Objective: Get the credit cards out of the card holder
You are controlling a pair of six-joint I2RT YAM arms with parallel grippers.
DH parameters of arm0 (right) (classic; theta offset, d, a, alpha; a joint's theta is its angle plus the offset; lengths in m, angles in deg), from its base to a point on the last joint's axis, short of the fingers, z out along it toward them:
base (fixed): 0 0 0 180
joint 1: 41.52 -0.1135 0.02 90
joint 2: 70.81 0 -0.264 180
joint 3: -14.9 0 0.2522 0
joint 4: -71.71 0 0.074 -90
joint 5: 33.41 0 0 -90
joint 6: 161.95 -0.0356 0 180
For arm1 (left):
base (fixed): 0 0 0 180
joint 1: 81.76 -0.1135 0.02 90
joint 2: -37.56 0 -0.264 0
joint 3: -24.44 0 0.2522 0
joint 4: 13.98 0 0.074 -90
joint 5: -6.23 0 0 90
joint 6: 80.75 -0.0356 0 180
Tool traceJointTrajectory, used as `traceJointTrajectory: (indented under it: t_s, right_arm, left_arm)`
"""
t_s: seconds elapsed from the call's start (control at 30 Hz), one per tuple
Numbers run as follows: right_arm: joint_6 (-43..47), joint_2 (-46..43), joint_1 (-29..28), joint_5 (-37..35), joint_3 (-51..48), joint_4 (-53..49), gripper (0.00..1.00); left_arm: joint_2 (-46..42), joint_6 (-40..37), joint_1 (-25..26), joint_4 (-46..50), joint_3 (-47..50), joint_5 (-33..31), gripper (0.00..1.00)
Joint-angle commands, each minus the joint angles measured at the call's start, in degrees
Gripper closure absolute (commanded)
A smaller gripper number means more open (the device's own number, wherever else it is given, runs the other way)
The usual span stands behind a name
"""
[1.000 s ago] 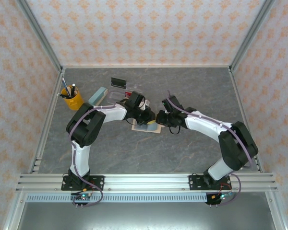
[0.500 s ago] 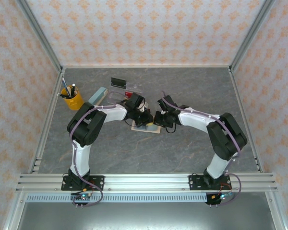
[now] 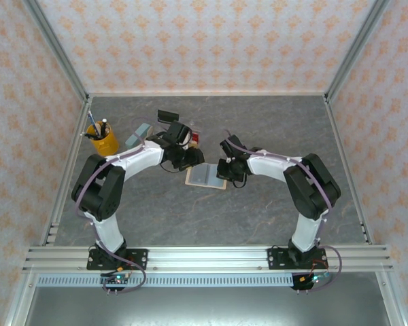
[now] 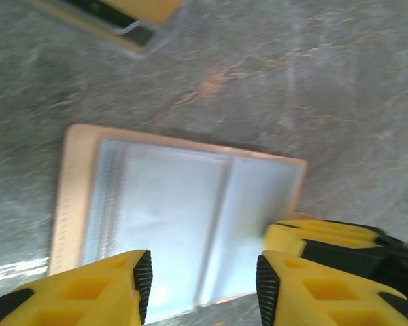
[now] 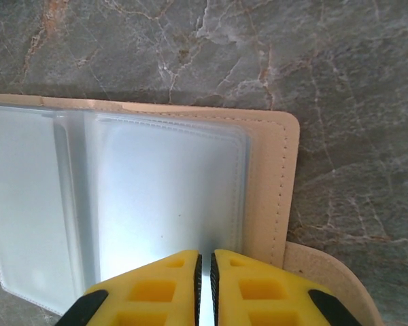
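The left arm (image 3: 132,157) and the right arm (image 3: 280,166) are bent inward toward each other. The left pincer (image 4: 204,275) is held with its yellow fingers well apart. The right pincer (image 5: 205,257) is closed, with only a thin slit left between its fingertips.

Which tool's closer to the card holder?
Right. The right tool is at the right edge of the card holder; the left tool hangs open off its far-left corner.

Tan card holder (image 5: 279,170) lined blue-grey; yellow right gripper (image 5: 204,261); grey marbled table (image 5: 340,81).
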Motion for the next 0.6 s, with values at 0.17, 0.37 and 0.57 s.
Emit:
traceJointTrajectory:
  t_s: [0.17, 0.37, 0.57]
  right_arm:
    - [0.2, 1.9, 0.1, -1.9, 0.9, -2.5, 0.85]
    - [0.2, 2.2, 0.2, -1.5, 0.8, -2.5, 0.85]
    - [0.3, 2.5, 0.2, -1.6, 0.9, -2.7, 0.85]
  left_arm:
    - [3.8, -2.1, 0.0, 3.6, -0.8, -3.1, 0.49]
    - [5.7, -2.0, 0.1, 2.4, -1.3, -0.9, 0.52]
    - [5.8, -2.3, 0.2, 1.9, -1.3, 0.0, 0.65]
